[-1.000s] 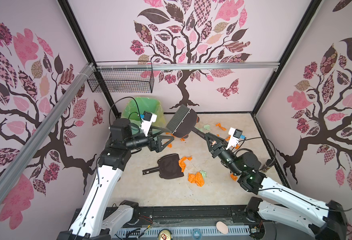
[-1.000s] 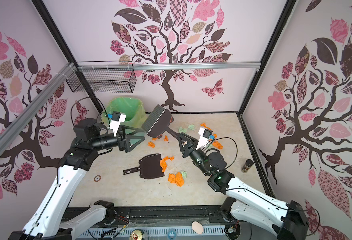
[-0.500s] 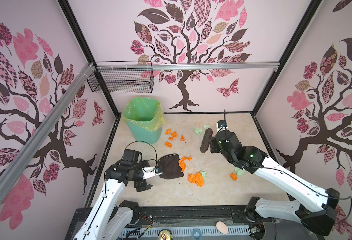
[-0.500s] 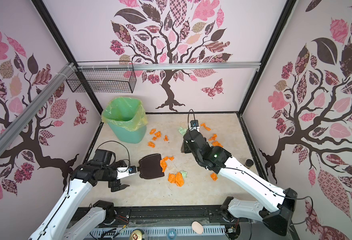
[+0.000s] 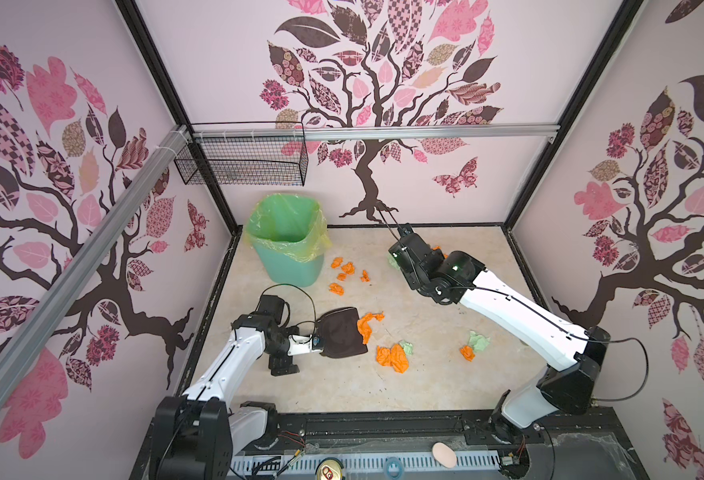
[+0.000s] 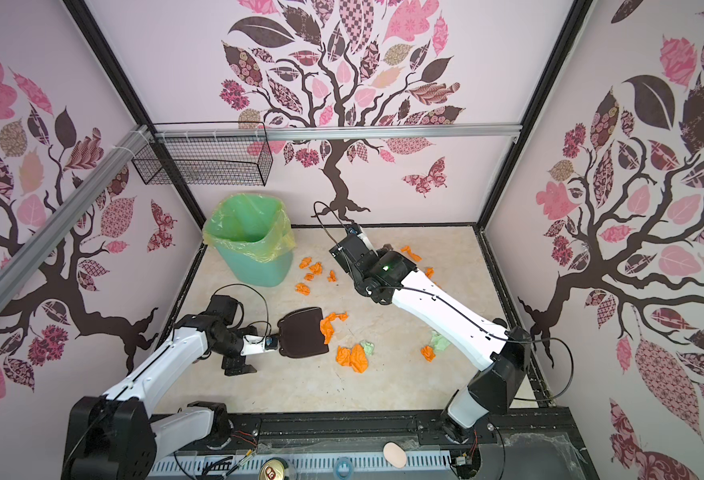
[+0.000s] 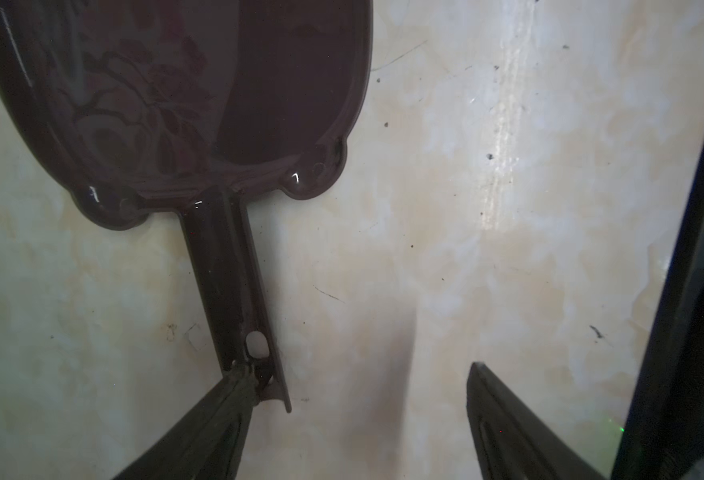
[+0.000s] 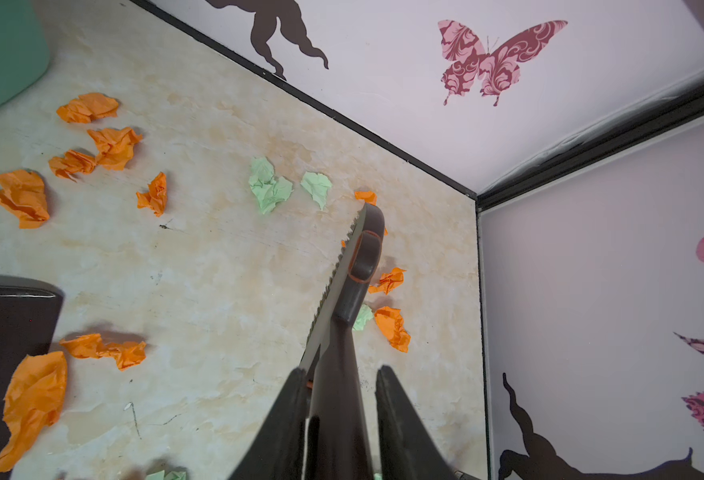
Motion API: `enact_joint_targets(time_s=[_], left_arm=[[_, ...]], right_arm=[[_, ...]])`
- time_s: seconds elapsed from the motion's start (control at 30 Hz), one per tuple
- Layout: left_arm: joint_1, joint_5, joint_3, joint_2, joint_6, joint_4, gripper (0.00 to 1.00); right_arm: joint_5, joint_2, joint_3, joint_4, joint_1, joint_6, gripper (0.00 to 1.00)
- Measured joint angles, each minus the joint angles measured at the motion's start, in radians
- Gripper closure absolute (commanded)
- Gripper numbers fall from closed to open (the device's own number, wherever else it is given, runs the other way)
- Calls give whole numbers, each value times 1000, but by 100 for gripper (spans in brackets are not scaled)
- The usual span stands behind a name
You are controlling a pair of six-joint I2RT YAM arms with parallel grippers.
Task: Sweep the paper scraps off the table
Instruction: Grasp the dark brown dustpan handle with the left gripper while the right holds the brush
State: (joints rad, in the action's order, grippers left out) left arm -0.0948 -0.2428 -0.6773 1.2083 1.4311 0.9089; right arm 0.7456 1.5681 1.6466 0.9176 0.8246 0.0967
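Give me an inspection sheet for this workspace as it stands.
Surface: table, beige marble, faint dark specks.
Job's things: paper scraps, orange and green, scattered; one orange piece at the dustpan mouth.
Clutter: dustpan flat on the table; lined bin upright, back left.
Grippers: left gripper open, one of its fingers beside the dustpan handle; right gripper shut on the brush.
Cables: black cable loops over left arm; another along right arm.
Surroundings: tree-patterned walls, wire basket.
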Motion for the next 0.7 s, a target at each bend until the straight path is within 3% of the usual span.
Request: enact_joint_targets(time_s=[0.17,0.33,0.57,0.7], left_arm=[[11,-8,-59,172,-8,-71,23],[11,5,-70,255,-22,-145,26],[11,14,-56,253,-43,-243,30],[11,1,-68,223,-56,-218,39]], right_arm=[[-60,-3,-8,-16,0,-30,96],[-98,-4,-40,-40,0,-34,96],[-143,-32,-109,-83,0,-33,96],[-158,-53,-128,-95,0,-33,96]])
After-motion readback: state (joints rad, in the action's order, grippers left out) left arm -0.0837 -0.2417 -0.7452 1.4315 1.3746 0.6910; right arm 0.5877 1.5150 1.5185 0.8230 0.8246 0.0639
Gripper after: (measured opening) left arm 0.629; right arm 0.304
